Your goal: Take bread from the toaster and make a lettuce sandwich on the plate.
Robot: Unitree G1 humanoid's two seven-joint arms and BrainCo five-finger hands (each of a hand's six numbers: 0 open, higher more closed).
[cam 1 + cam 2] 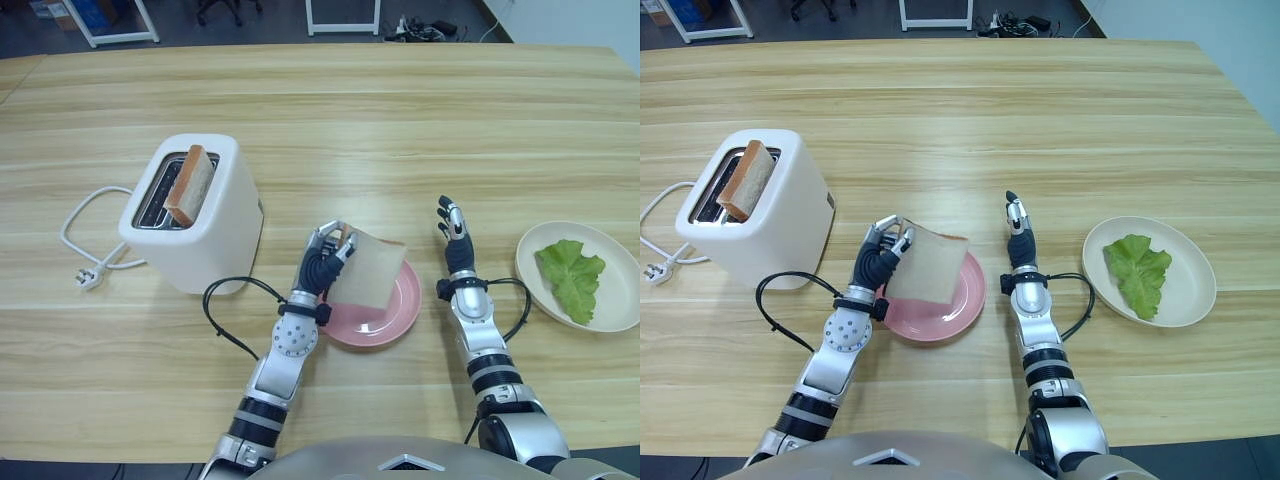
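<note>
Toaster (200, 225) first: you see it well left of the pink plate (395, 322), a white box with rounded corners. One browned slice (190, 185) stands tilted in its slot, the top half poking out. A white cord (75, 225) loops from the toaster's left side and ends in a plug (90, 277) lying flat, farther left of the plate.

Your left hand (325, 262) is at the pink plate's left edge, fingers curled round the corner of a held slice (372, 270). This pale, square piece hangs tilted over the left part of the plate. Whether its lower edge touches the plate you cannot tell. The plate itself is round, shallow and glossy.

Your right hand (455, 240) is just right of the pink plate, fingers straight and close together, pointing away from you, with nothing in them.

Well right of the pink plate sits a round cream dish (540, 250) holding one crinkled green lettuce (572, 278) leaf.

Everything rests on a light wooden table (400, 120) with long plank grain running across. Beyond its far edge, behind the plate, you see a dark floor, white frame legs and a tangle of cables.
</note>
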